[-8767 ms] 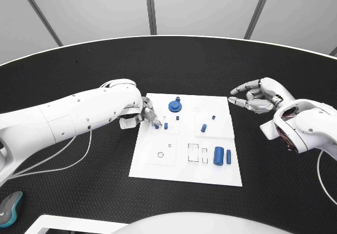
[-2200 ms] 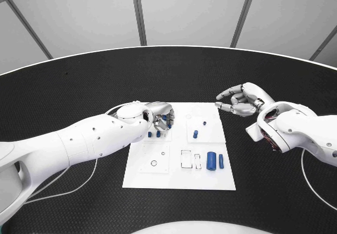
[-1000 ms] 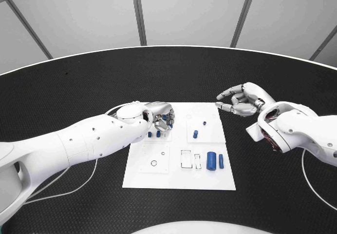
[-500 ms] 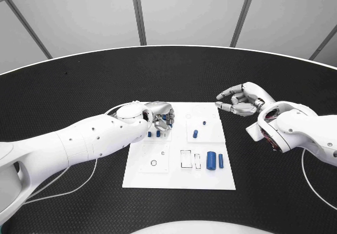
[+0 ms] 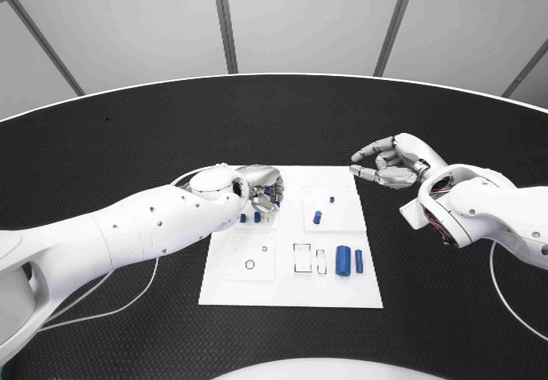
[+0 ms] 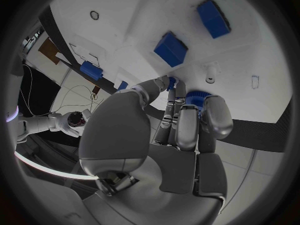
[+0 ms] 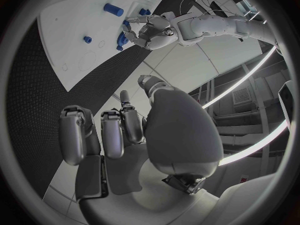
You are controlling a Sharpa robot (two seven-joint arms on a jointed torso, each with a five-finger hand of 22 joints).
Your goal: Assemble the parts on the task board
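Observation:
The white task board [image 5: 291, 273] lies mid-table. My left hand [image 5: 260, 186] is over its far left corner and grips a round blue knurled part [image 6: 195, 97] between thumb and fingers; whether the part touches the board I cannot tell. Two short blue pegs [image 5: 249, 218] stand just in front of that hand, and two more [image 5: 317, 217] sit further right. A thick blue cylinder [image 5: 343, 260] and a thin one [image 5: 357, 261] lie at the near right. My right hand [image 5: 388, 161] hovers past the board's far right corner, fingers loosely curved, holding nothing.
Empty outlined slots [image 5: 305, 258] and a small ring mark [image 5: 249, 264] sit on the board's near half. Black table surface [image 5: 137, 158] surrounds the board. In the right wrist view the left hand [image 7: 147, 32] appears over the board [image 7: 81, 15].
Since the earliest frame the camera shifted and my left hand has taken hold of the round blue part at the board's far left. Over the last second nothing visibly moved.

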